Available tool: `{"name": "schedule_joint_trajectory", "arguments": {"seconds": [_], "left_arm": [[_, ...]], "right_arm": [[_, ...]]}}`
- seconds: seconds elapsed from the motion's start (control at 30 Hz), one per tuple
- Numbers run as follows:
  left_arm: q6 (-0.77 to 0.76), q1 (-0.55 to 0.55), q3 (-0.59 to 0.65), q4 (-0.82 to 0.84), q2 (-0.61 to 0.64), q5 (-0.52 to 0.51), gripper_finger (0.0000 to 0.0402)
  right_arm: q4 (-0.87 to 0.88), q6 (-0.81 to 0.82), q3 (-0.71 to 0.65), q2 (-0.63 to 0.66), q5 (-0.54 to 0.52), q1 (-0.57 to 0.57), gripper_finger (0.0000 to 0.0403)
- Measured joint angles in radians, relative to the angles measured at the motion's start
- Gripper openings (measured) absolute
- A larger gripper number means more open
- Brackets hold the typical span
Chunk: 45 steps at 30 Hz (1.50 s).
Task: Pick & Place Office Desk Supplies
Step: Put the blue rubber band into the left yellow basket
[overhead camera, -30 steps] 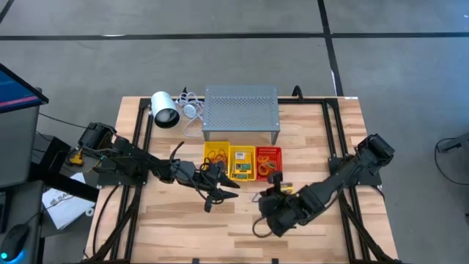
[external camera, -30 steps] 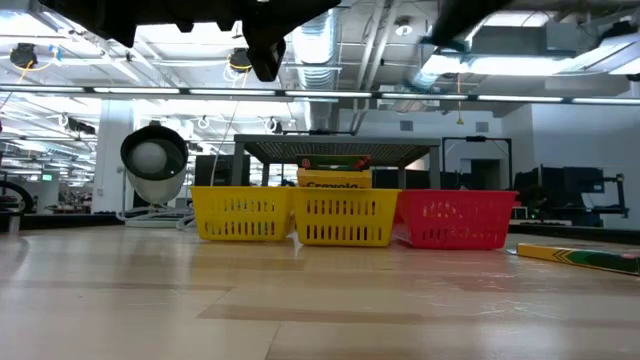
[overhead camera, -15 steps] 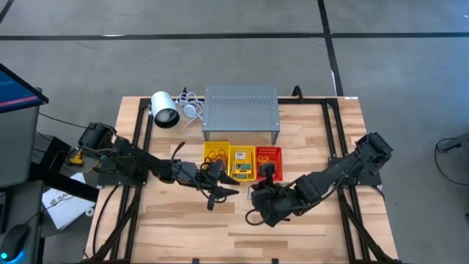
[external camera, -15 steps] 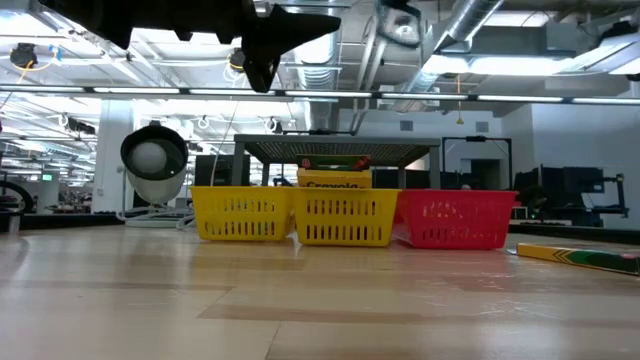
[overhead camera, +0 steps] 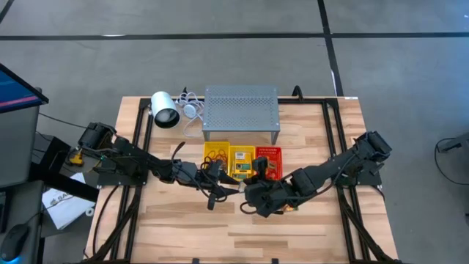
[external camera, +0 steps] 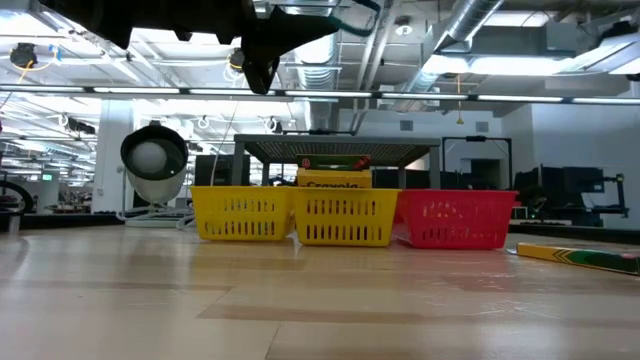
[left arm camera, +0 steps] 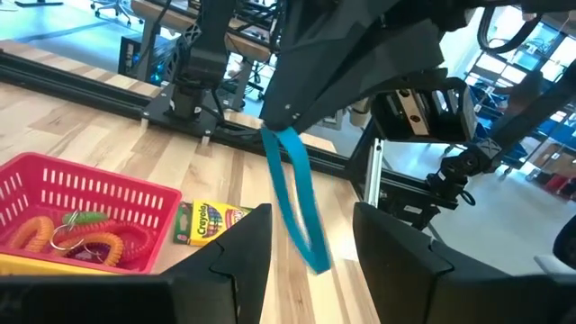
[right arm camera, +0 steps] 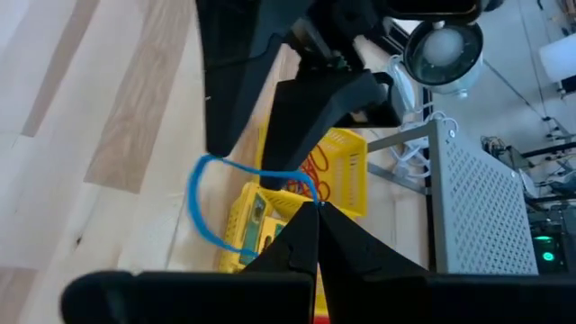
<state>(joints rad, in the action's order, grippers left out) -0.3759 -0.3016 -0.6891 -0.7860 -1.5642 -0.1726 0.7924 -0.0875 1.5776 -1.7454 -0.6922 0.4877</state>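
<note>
Above the table's middle, in front of three small baskets, the two grippers meet over a blue rubber band. The right gripper is clenched on one end of the band; the left gripper has its fingers spread, with the loop hanging between them. Crayon boxes sit in the middle yellow basket, reddish bands in the left yellow basket, rings in the red basket. Another crayon box lies on the wood beside the red basket.
</note>
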Motion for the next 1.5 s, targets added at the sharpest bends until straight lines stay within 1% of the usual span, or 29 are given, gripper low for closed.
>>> {"name": "schedule_joint_trajectory", "arguments": {"seconds": [0.1,0.23,0.4,0.5,0.63,1.03,1.33,1.43,1.5], "left_arm": [[-0.004,0.000,0.000,0.000,0.000,-0.001,0.0153],[-0.007,0.000,0.000,0.000,0.000,-0.039,0.0153],[-0.007,0.000,0.000,0.000,0.000,-0.042,0.0153],[-0.007,0.000,0.000,0.000,0.000,-0.042,0.0146],[-0.007,0.000,0.000,0.000,0.000,-0.046,0.0121],[-0.003,0.000,0.000,0.000,0.000,-0.045,0.0007],[-0.003,0.000,0.000,0.000,0.000,-0.045,0.0003],[-0.003,0.000,0.000,0.000,0.000,-0.044,0.0004],[-0.003,0.000,0.000,0.000,0.000,-0.042,0.0004]], "right_arm": [[-0.009,-0.003,0.000,0.000,0.003,-0.009,0.0000],[-0.038,-0.028,0.000,0.000,0.011,-0.013,0.0000],[-0.048,-0.044,0.000,0.000,0.011,-0.013,0.0000],[-0.048,-0.044,0.000,0.000,0.011,-0.013,0.0000],[-0.048,-0.044,0.000,0.000,0.011,-0.013,0.0000],[-0.074,-0.054,0.000,0.000,0.012,-0.012,0.0000],[-0.076,-0.047,0.000,0.000,0.011,-0.012,0.0004],[-0.075,-0.021,0.000,0.000,0.013,-0.012,0.0019],[-0.074,-0.017,0.000,0.000,0.017,-0.012,0.0039]]}}
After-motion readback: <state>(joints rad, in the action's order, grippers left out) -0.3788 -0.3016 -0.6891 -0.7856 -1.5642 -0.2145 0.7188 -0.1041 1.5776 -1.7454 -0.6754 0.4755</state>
